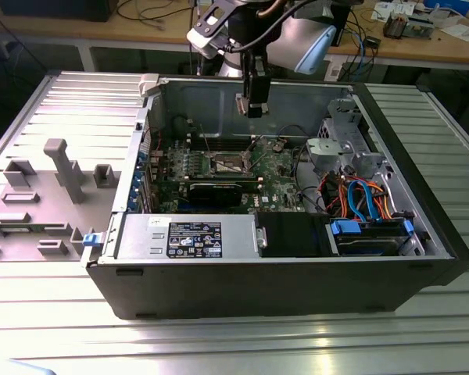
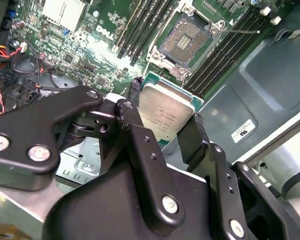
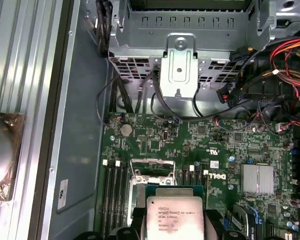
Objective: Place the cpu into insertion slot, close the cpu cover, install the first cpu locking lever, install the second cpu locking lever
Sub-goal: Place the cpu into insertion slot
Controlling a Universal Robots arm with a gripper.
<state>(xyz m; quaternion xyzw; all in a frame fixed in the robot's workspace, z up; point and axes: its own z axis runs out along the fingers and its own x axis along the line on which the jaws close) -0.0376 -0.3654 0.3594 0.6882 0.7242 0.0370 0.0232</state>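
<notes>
Black two-finger gripper [image 2: 166, 102] clamped on the cpu [image 2: 162, 116], a small flat square chip with a dull silver-grey metal top and a thin green edge. Matte black fingers [image 2: 192, 136] press two opposite sides of it. Chip held in the air, tilted in the second wrist view, apart from the green circuit board [image 2: 85, 45] beneath. Insertion slot [image 2: 184, 40] is a square socket with a dark, finely pinned centre and a thin bright metal rim. It lies uncovered on the board between banks of long narrow black memory slots [image 2: 140, 30]. In the exterior view the gripper hangs over the board inside an open dark sheet-metal computer case [image 1: 297, 289], toward its far wall. Case lies on its side on a ribbed silvery metal tabletop [image 1: 297, 344]
</notes>
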